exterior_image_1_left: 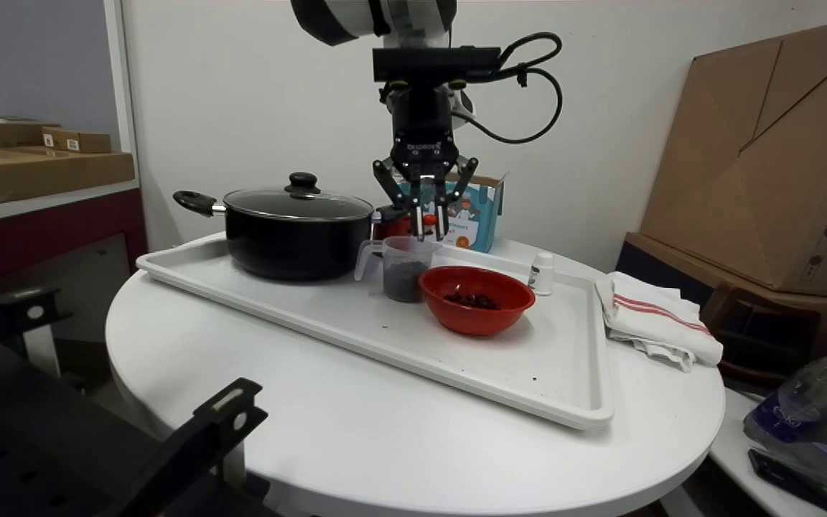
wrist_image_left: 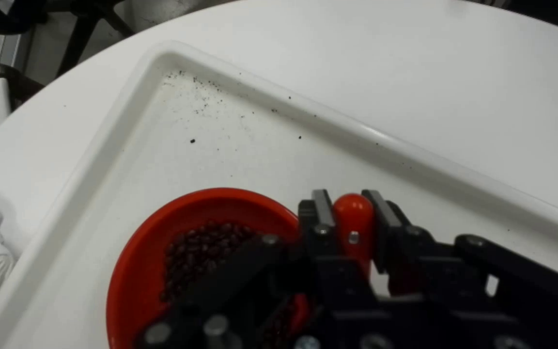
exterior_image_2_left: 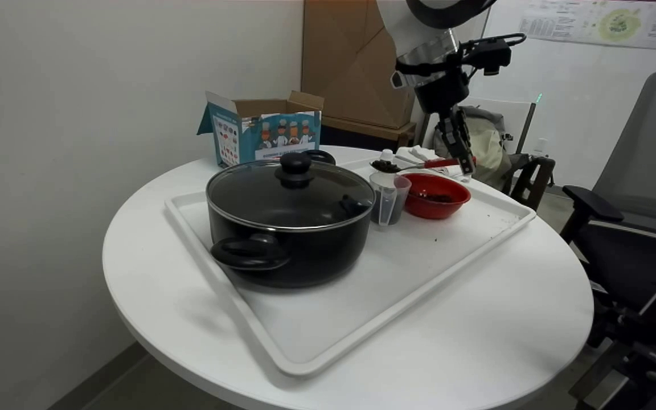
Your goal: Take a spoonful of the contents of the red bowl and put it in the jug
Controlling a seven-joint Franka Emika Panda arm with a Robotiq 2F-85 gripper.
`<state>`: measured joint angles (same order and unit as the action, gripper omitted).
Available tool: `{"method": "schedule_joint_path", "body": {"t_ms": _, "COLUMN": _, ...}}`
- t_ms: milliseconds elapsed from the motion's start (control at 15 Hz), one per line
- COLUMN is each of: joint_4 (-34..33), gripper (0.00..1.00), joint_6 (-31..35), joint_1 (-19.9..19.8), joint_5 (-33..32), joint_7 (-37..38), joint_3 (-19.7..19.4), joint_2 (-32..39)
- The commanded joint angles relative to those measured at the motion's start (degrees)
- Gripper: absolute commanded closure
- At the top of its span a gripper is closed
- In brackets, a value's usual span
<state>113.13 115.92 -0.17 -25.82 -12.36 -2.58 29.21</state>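
Observation:
The glossy red bowl [exterior_image_1_left: 472, 319] stands on the white tray with dark beans in it; it also shows in an exterior view [exterior_image_2_left: 433, 209] and the wrist view [wrist_image_left: 131, 286]. The jug [exterior_image_1_left: 403, 280] is a translucent cup with a handle and dark grey contents, beside the bowl; it also shows in an exterior view [exterior_image_2_left: 393, 202]. My gripper [exterior_image_1_left: 430, 233] is shut on the red handle of a spoon [exterior_image_2_left: 442, 163], also seen in the wrist view [wrist_image_left: 354, 218]. The spoon's head, heaped with dark beans, appears just above the jug's rim; its exact depth is unclear.
A black lidded pot [exterior_image_1_left: 291, 248] stands on the tray [exterior_image_1_left: 413, 365], beside the jug. A small white container [exterior_image_1_left: 541, 276] stands behind the bowl. A teal box [exterior_image_2_left: 288, 139] stands behind the tray. A folded white towel [exterior_image_1_left: 661, 319] lies beside the tray.

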Motion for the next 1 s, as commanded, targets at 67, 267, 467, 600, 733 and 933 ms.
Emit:
{"method": "schedule_joint_path", "body": {"t_ms": 67, "joint_4": -2.8, "gripper": 0.92, "joint_6": -3.7, "joint_1": 2.0, "joint_5": -2.8, "joint_7": 0.1, "joint_3": 0.1, "joint_2": 0.5}}
{"method": "schedule_joint_path", "body": {"t_ms": 267, "joint_4": -2.5, "gripper": 0.92, "joint_6": -4.0, "joint_1": 2.3, "joint_5": -3.5, "joint_7": 0.4, "joint_3": 0.2, "joint_2": 0.2}}
{"method": "schedule_joint_path", "body": {"t_ms": 467, "joint_4": -1.2, "gripper": 0.92, "joint_6": -3.7, "joint_1": 2.2, "joint_5": -3.8, "joint_7": 0.3, "joint_3": 0.0, "joint_2": -0.3}}
{"method": "schedule_joint_path", "body": {"t_ms": 600, "joint_4": -0.6, "gripper": 0.92, "joint_6": -3.8, "joint_1": 2.1, "joint_5": -4.4, "joint_7": 0.3, "joint_3": -0.2, "joint_2": -0.5}}
{"method": "schedule_joint_path", "body": {"t_ms": 733, "joint_4": -0.4, "gripper": 0.92, "joint_6": -4.3, "joint_1": 2.1, "joint_5": -5.3, "joint_7": 0.2, "joint_3": -0.3, "joint_2": -0.4}}
{"method": "schedule_joint_path", "body": {"t_ms": 933, "joint_4": -1.0, "gripper": 0.91, "joint_6": -6.3, "joint_1": 2.3, "joint_5": -6.5, "joint_7": -0.2, "joint_3": -0.4, "joint_2": 0.1}}
